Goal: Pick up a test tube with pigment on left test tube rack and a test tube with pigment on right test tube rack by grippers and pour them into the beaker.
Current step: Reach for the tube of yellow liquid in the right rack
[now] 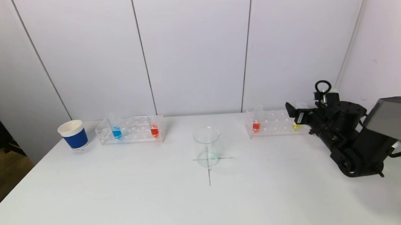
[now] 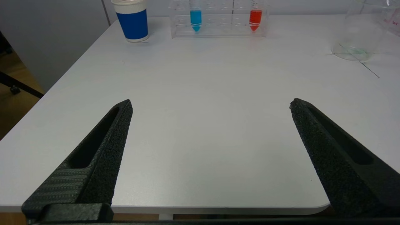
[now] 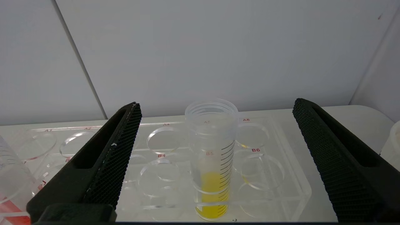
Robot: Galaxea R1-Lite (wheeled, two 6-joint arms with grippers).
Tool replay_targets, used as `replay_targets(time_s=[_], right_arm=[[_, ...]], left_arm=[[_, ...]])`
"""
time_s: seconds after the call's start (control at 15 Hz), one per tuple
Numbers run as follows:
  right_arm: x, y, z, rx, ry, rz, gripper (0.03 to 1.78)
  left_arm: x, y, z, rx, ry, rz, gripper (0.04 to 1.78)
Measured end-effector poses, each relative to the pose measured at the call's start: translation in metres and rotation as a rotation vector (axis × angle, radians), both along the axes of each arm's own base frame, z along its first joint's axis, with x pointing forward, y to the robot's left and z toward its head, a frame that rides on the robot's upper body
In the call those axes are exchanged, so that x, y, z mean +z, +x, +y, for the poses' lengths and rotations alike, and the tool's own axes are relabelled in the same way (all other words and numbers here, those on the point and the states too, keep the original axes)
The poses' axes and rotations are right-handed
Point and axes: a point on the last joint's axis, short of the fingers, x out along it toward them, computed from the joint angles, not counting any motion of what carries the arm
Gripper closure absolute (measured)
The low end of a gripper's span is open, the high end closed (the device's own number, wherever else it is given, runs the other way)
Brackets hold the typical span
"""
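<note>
The clear left rack (image 1: pixel 131 130) holds a blue-pigment test tube (image 1: pixel 116 131) and a red one (image 1: pixel 154 130). The clear right rack (image 1: pixel 274 123) carries a red-pigment tube (image 1: pixel 256 124) and a yellow one (image 1: pixel 296 124). Between the racks stands the glass beaker (image 1: pixel 207 147). My right gripper (image 3: pixel 217 103) is open at the right rack's outer end. The yellow tube (image 3: pixel 212 162) stands upright between its spread fingers, untouched. My left gripper (image 2: pixel 211 101) is open and empty over the table's near edge, far from the left rack (image 2: pixel 218 32). The head view does not show it.
A blue paper cup (image 1: pixel 73 135) stands left of the left rack. A thin black cross (image 1: pixel 209 174) is drawn on the white table (image 1: pixel 122 200) under the beaker. Wall panels close off the back and right side behind the racks.
</note>
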Motion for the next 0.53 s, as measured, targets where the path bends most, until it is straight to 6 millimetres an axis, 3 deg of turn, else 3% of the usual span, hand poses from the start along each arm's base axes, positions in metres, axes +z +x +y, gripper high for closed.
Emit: replay_targets(time_s=[0.53], right_arm=[[-0.0054,0.0036,0.0009,0.003,-0.004,0.005,0.05]], left_arm=[[0.0,0.0,0.0,0.0,0.0,0.0,0.06]])
